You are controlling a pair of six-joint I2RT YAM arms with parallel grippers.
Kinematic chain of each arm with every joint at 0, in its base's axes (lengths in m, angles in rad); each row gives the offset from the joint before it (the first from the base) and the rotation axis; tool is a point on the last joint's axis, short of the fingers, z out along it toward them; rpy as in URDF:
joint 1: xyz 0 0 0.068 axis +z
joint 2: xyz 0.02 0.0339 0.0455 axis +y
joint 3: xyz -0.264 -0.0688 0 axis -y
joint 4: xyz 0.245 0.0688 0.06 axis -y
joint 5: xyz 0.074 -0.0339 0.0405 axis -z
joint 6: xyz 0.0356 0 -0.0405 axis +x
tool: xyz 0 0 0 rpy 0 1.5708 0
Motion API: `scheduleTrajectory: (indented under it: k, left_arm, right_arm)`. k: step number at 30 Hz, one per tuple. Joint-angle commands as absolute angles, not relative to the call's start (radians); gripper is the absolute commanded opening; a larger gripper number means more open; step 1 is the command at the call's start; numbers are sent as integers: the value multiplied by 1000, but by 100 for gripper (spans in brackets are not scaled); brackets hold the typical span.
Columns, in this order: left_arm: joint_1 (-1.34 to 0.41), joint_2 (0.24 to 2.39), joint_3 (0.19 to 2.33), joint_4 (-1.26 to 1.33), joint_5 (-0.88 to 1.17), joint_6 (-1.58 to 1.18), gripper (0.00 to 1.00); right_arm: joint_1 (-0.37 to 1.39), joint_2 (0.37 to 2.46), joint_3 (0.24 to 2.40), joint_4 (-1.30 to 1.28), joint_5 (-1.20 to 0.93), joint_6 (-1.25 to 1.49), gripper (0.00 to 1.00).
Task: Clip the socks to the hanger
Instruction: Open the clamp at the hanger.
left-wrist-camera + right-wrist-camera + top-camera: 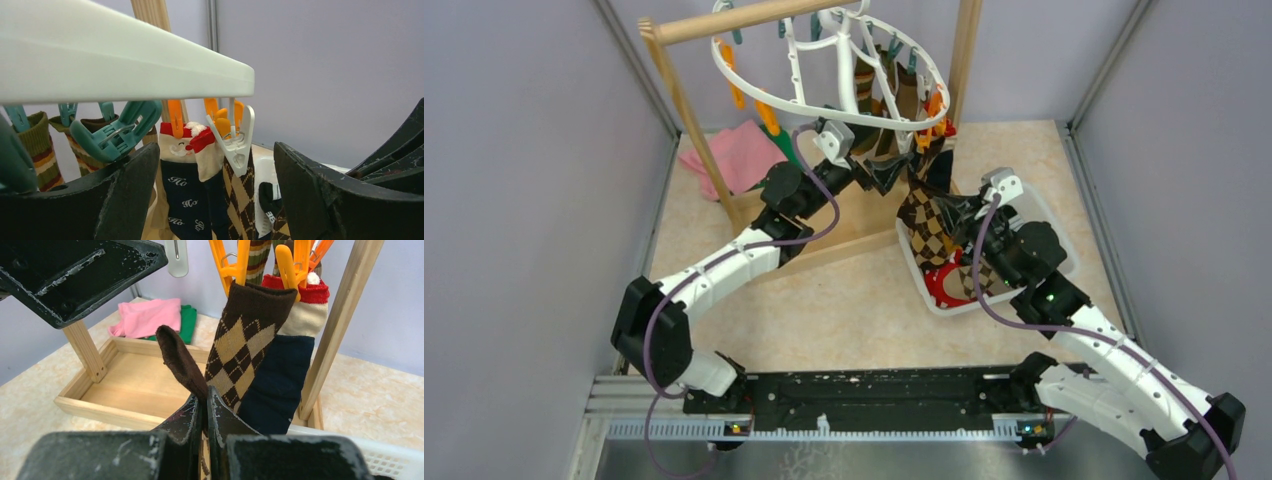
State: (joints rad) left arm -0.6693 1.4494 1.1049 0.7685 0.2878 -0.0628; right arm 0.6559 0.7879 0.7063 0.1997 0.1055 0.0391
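Observation:
The white oval hanger hangs from the wooden pole rack, and its rim fills the top of the left wrist view. A brown argyle sock and a navy Santa sock hang from its orange clips. My right gripper is shut on the dark brown end of a second brown argyle sock, held up below the hanger. My left gripper is open and empty just under the hanger's near rim, facing the hung socks. A teal clip hangs by its left finger.
A white perforated basket at the right holds a red-and-white sock. The rack's wooden tray base and upright pole stand close by. Pink and green cloths lie behind the tray. Striped socks hang further along the hanger.

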Motion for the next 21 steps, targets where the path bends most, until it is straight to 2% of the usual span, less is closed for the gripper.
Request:
scheduleTrajectory:
  k: [1, 21]
  left_arm:
    - [-663, 1463, 1155, 838, 340, -116, 90]
    - [-660, 1518, 1199, 892, 324, -189, 88]
  right_arm:
    - [636, 779, 713, 253, 94, 55, 0]
    - [627, 780, 709, 259, 85, 61, 0]
